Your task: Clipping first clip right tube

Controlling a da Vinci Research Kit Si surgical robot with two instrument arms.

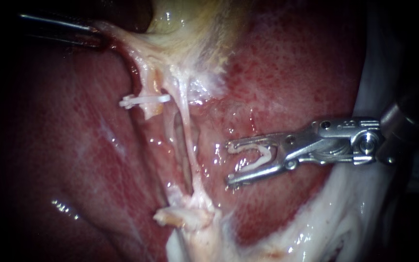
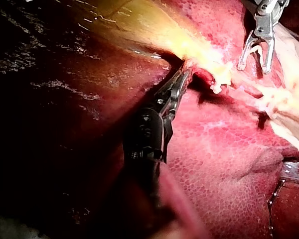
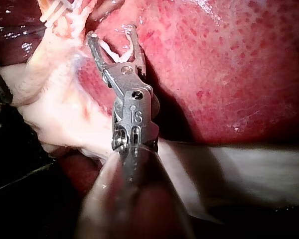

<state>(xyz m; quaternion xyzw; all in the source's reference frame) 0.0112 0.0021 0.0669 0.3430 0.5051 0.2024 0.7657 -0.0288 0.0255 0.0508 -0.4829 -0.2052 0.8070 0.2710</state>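
Note:
Two pale tubes run down from the yellowish gallbladder [image 1: 180, 19]. The left tube [image 1: 147, 85] carries a white clip [image 1: 144, 100] across it. The thin right tube [image 1: 187, 131] is bare. My right instrument [image 1: 230, 164] [image 3: 112, 34] hovers just right of that tube and is apart from it. Its jaws stand wide and hold an open white clip [image 1: 263, 157] [image 3: 112, 52] that touches both. My left instrument [image 1: 95, 34] [image 2: 185, 73] is shut on pale tissue at the gallbladder's edge, which is drawn out toward the upper left.
Red liver [image 1: 287, 63] lies behind and on both sides of the tubes. A lump of pale tissue [image 1: 195, 218] sits where the right tube ends below. A white sheet [image 1: 364, 73] [image 3: 239, 164] borders the liver on the right, under my right instrument's shaft.

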